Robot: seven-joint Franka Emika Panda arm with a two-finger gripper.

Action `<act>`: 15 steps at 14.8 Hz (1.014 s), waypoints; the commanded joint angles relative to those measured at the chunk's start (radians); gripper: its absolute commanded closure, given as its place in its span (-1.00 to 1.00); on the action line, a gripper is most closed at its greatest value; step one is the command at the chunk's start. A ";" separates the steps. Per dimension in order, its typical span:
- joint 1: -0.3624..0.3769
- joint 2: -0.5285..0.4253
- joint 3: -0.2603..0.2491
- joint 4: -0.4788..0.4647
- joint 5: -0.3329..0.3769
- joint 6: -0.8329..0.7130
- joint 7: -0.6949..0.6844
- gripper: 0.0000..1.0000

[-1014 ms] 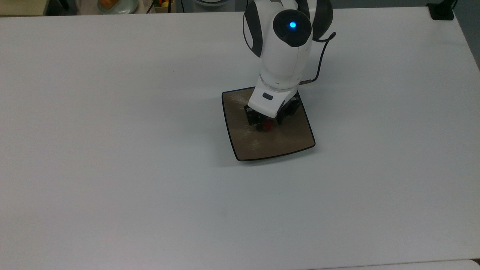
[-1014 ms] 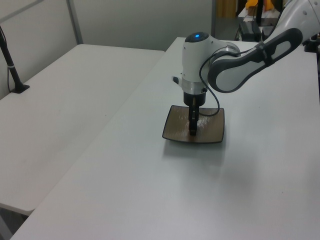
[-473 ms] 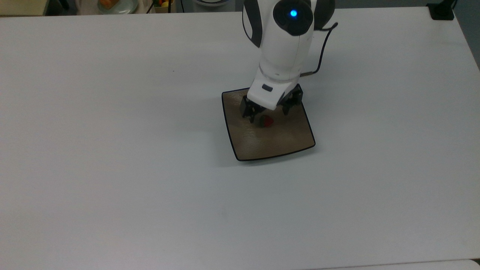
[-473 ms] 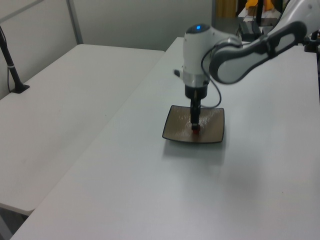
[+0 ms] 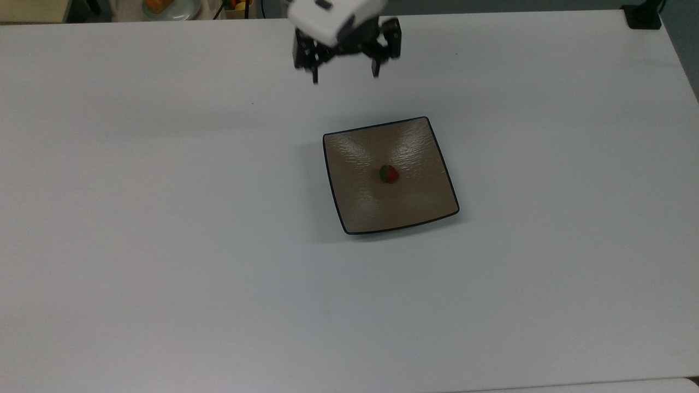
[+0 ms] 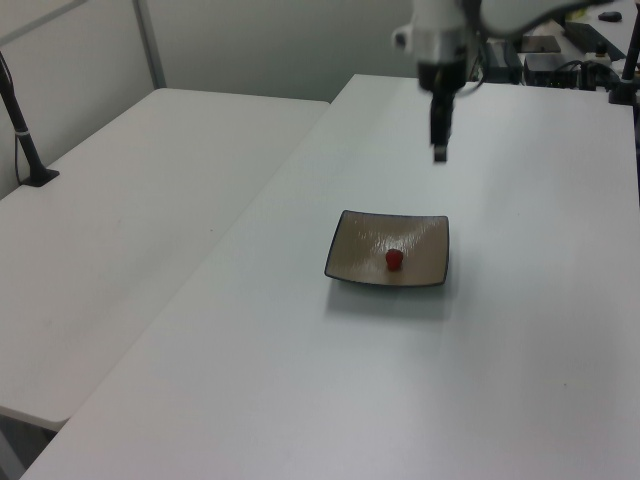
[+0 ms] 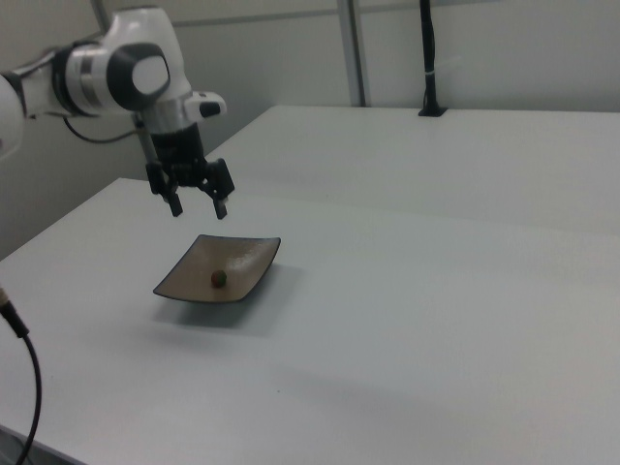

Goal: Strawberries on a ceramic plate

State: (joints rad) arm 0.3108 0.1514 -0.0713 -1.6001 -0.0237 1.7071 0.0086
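Near the plate's middle lies the strawberry point(image 5: 388, 173), red with a green cap, resting alone on the rippled tan surface. Around it, the square plate point(image 5: 420, 202) sits flat on the white table point(image 5: 164, 218). Well above and apart from both hangs the gripper point(image 5: 345, 78), its two fingers spread wide and holding nothing.

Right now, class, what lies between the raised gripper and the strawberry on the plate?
Nothing. In the top view the open gripper and the strawberry are separated only by bare white table and the ceramic plate's own far edge.
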 commanded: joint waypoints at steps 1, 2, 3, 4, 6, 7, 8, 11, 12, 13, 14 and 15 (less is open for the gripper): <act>-0.051 -0.136 -0.010 -0.032 0.042 -0.104 -0.013 -1.00; -0.071 -0.157 -0.010 -0.035 0.050 -0.131 -0.013 -1.00; -0.109 -0.182 -0.010 -0.038 0.057 -0.155 -0.013 -1.00; -0.157 -0.190 -0.010 -0.038 0.073 -0.164 -0.013 -1.00; -0.199 -0.191 -0.010 -0.040 0.103 -0.158 -0.015 -1.00; -0.209 -0.188 -0.010 -0.043 0.105 -0.146 -0.016 -1.00; -0.220 -0.184 -0.007 -0.046 0.107 -0.120 -0.016 -1.00; -0.217 -0.184 0.005 -0.089 0.108 0.034 -0.015 -1.00; -0.216 -0.179 0.017 -0.093 0.108 0.057 -0.016 -1.00; -0.219 -0.177 0.036 -0.099 0.108 0.068 -0.021 -1.00; -0.222 -0.177 0.047 -0.100 0.108 0.068 -0.025 -1.00; -0.222 -0.177 0.050 -0.100 0.108 0.068 -0.027 -1.00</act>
State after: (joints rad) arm 0.0920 -0.0128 -0.0477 -1.6744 0.0697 1.7443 0.0034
